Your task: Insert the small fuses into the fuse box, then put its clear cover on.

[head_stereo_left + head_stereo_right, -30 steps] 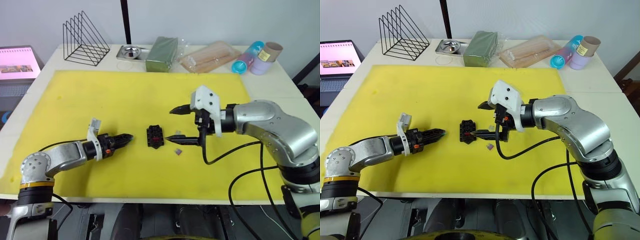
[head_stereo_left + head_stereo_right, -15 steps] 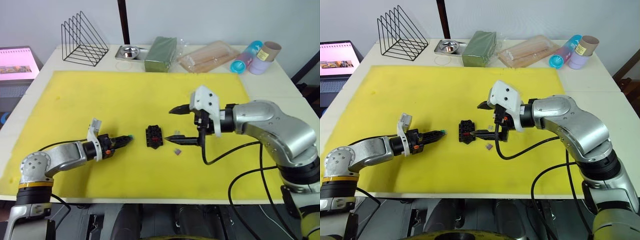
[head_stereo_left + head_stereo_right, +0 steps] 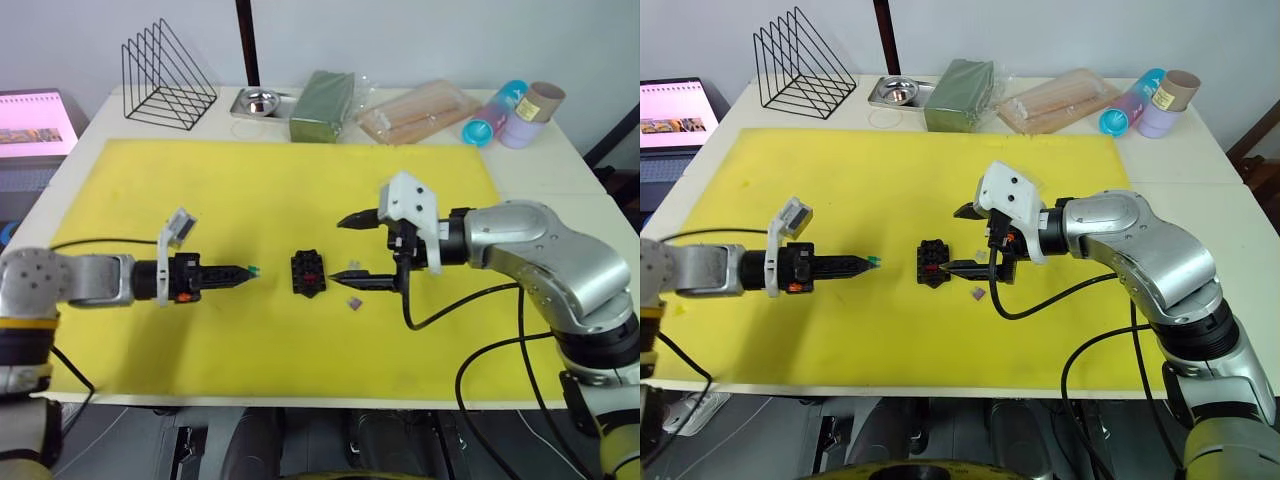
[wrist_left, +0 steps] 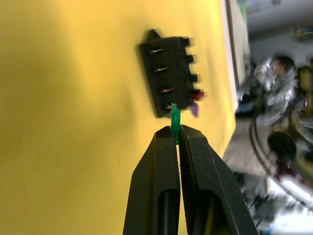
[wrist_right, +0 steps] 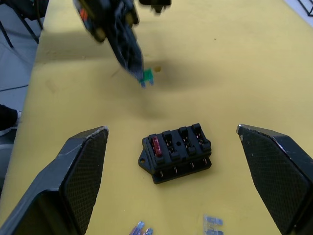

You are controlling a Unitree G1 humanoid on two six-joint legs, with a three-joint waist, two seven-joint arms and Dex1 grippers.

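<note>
Fuse box [image 3: 310, 272]: black block lying on the yellow mat [image 3: 250, 200], near the middle, between the two grippers and touched by neither.
Red fuse [image 5: 156, 145]: seated in the end slot of the box; the other three slots in that row look unfilled in the right wrist view.
Green fuse [image 4: 175, 120]: pinched at the very tips of the left gripper [image 3: 243, 271], sticking out past them, held above the mat just short of the box's left side.
Left gripper: fingers closed tight on the green fuse, arm stretched level toward the box.
Right gripper [image 3: 352, 247]: jaws spread wide, holding nothing; the lower finger lies close to the mat just right of the box, the upper finger stands well above it.
Purple fuse [image 3: 354, 302]: loose on the mat just right of the box, just in front of the right gripper's lower finger.
Clear fuse [image 3: 353, 266]: small see-through piece on the mat right of the box, beside the lower finger; hard to make out.
Back of table: wire rack [image 3: 165, 73], metal tray [image 3: 260, 103], green block [image 3: 322, 93], bag of wooden sticks [image 3: 420, 113].
</note>
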